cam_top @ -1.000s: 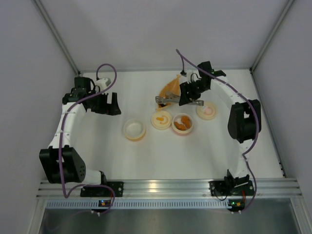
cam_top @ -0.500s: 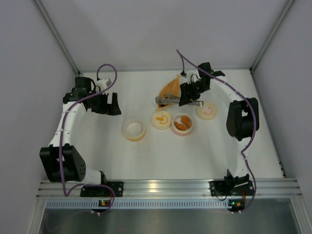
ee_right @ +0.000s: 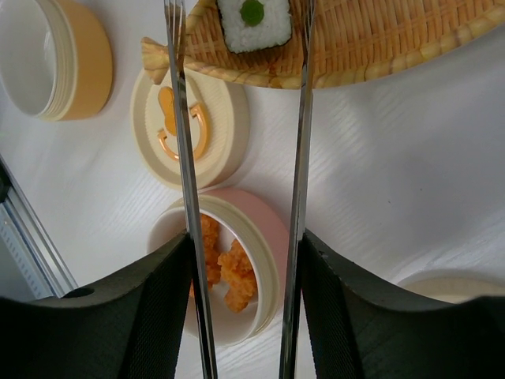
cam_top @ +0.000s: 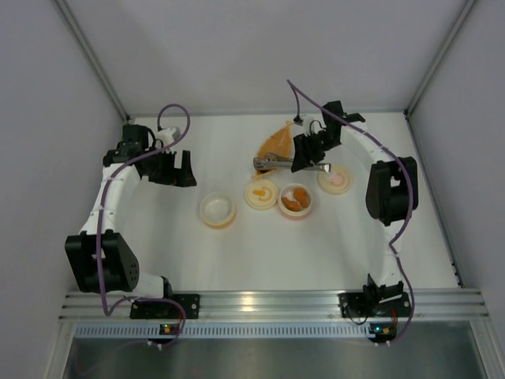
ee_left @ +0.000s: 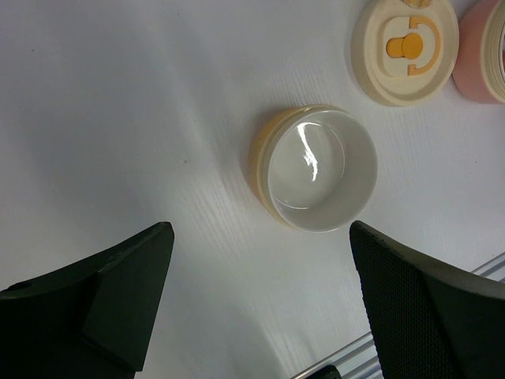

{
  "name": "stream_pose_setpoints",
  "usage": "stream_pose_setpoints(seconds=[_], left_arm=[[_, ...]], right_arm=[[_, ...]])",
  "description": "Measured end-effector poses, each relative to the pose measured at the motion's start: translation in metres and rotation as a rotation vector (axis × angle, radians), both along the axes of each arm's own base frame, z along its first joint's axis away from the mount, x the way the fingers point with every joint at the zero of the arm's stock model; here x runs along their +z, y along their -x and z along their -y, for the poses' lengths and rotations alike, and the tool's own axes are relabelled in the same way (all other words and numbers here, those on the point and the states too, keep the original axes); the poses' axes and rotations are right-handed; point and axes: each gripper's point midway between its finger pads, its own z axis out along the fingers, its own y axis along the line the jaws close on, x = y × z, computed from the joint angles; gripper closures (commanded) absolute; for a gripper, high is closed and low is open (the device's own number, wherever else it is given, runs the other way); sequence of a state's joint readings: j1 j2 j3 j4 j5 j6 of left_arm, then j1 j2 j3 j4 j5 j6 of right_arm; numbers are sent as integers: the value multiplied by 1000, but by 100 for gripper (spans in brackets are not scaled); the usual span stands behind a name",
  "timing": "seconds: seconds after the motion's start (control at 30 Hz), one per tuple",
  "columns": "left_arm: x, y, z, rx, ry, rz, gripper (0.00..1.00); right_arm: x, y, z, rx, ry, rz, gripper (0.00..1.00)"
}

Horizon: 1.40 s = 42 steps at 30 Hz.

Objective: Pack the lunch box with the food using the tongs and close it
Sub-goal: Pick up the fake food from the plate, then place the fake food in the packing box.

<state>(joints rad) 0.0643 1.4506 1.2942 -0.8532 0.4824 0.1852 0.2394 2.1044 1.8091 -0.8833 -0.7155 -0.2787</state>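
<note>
Right wrist view, item one: my right tool [ee_right: 245, 253], two black matte fingers, half closed and clamped on the tongs [ee_right: 183, 158], with one arm pressed against each inner face.

Tongs: one pair, polished grey metal, with two slim flat arms. The tips reach over the tray [ee_right: 379, 39], one on either side of the sushi [ee_right: 254, 22], with a clear gap on the left and the right tip just beside it.

Sushi: one square block of white rice with a dark wrap and a green centre, lying on the tray.

Tray: one, woven tan wicker with a ribbed texture.

Pink bowl [ee_right: 272, 237]: one, round with a cream rim, holding at least two fried pieces [ee_right: 229, 272], which are orange and crumbly.

Lid [ee_right: 189, 126]: cream, round, with an orange handle, just beside the pink bowl. A second cream disc [cam_top: 334, 180] has a pink centre.

Left tool [ee_left: 260, 237]: fingers spread wide, holding nothing, above the yellow bowl [ee_left: 319, 170], which is glossy white inside and empty.

Counter [ee_left: 118, 118]: white, finely grained.
</note>
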Motion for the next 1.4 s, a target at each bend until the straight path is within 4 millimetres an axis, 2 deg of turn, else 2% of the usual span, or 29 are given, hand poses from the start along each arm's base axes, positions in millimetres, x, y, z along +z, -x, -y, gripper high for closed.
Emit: stream_pose_setpoints(seconds=[0.17,0.43,0.7,0.83,1.0,1.13,1.23,1.3,1.4], left_arm=[[0,0,0,0,0,-1,2],[-1,0,0,1,1,-6,2],[-2,-2,0,7,5,-11,2],[4,-5,1,19,13,-2,2],[10,-7,2,34,38,2,2],[16,-10,-4,60,71,8,2],[18,-10,-14,94,99,6,2],[19,-10,-20,114,115,3,2],[21,-9,-30,140,139,-1,2]], right_arm=[[-4,-2,5,-5,4,-10,53],[-4,-3,9,-13,-2,-17,67],[0,-3,9,-17,-9,-19,71],[18,-6,8,-22,-20,16,72],[66,-4,7,-25,-40,102,73],[106,14,-1,0,-33,186,74],[125,43,-24,62,-8,243,75],[131,69,-46,126,14,272,75],[125,106,-77,230,58,289,76]])
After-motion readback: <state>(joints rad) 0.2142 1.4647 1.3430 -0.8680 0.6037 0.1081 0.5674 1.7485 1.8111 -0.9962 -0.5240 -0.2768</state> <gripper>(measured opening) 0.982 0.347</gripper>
